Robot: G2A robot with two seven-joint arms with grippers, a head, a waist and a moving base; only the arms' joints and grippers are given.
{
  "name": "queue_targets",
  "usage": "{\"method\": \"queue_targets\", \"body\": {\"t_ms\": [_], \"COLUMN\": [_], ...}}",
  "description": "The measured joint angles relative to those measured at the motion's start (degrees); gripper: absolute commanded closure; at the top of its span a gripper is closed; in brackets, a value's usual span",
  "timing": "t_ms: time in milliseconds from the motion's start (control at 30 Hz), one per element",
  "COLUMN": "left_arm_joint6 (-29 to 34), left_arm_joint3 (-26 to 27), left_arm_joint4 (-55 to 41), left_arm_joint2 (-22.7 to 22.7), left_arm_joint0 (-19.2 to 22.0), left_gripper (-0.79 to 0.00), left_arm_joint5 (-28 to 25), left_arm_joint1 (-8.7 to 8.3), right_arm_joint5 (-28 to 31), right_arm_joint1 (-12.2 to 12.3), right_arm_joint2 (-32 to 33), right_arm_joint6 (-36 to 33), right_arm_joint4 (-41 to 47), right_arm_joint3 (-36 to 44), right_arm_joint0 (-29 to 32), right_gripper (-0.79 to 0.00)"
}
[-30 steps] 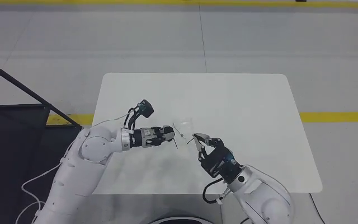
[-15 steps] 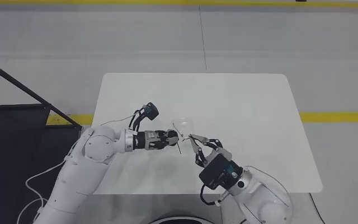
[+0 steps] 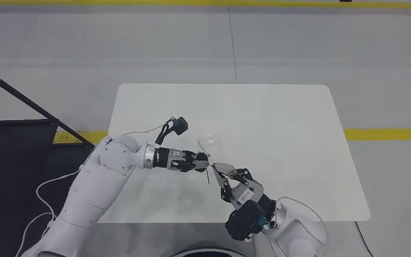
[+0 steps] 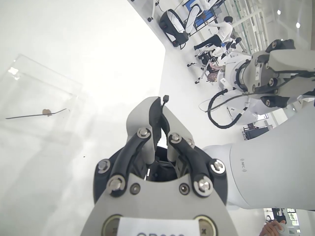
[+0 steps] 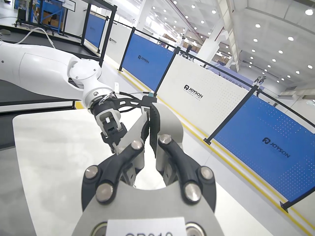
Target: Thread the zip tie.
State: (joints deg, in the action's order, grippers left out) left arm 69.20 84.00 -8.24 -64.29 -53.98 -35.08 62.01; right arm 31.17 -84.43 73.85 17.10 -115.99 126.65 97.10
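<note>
Black thin plastic zip tie (image 4: pixel 165 98) sits clamped in your left claw (image 4: pixel 160 106), its small head poking past the fingertips, above the white counter's (image 3: pixel 289 128) near middle. Your right claw (image 5: pixel 149 116), just right of it, is pressed together; on what, I cannot tell. This looks like the alignment step: next, the tail must go exactly into the head.
</note>
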Motion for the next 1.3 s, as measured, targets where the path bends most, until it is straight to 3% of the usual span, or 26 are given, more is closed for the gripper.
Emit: {"method": "queue_targets", "body": {"t_ms": [700, 1300], "left_arm_joint6": [-0.33, 2.1], "left_arm_joint3": [1.04, -1.36], "left_arm_joint4": [-1.14, -4.3], "left_arm_joint2": [3.03, 4.34], "left_arm_joint0": [0.36, 2.37], "left_gripper": [0.0, 0.0], "left_arm_joint5": [2.31, 2.1], "left_arm_joint1": [-0.03, -0.19], "right_arm_joint5": [-3.31, -8.88], "right_arm_joint1": [1.54, 3.11], "right_arm_joint2": [-1.44, -4.1], "right_arm_joint6": [4.17, 0.19], "right_arm_joint4": [-5.17, -10.63], "right_arm_joint3": [-0.37, -1.38], "right_arm_joint0": [-0.64, -1.64], "right_gripper": [0.0, 0.0]}}
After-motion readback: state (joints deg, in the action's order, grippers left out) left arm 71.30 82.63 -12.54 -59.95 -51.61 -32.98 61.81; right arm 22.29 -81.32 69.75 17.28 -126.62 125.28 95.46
